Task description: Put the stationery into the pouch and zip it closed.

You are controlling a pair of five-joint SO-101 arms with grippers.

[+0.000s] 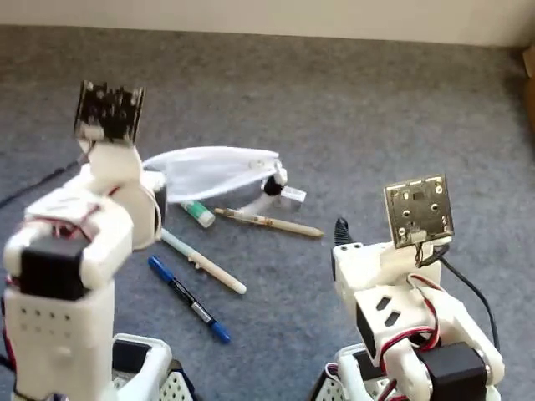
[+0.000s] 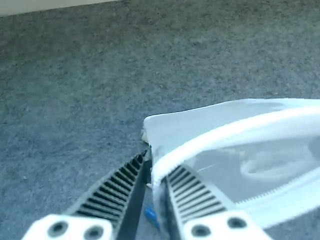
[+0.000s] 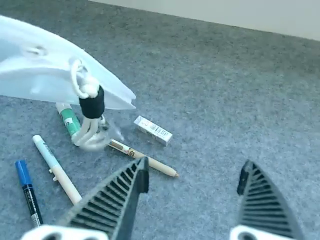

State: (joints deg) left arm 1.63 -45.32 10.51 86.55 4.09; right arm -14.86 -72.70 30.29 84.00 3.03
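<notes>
On grey carpet (image 1: 376, 109), stationery (image 1: 203, 266); pale wall (image 1: 251, 12) behind.

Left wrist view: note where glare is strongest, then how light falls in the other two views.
Left wrist view: the translucent white zip pouch glares brightest along its zip edge. High view: the square circuit board at lower right catches the light. Right wrist view: even light, no hard shadows on the grey carpet.

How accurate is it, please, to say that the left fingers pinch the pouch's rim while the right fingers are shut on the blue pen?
Not quite: the right fingers are open and empty; the blue pen lies on the carpet, as the right wrist view shows. The left fingers do pinch the pouch.
</notes>
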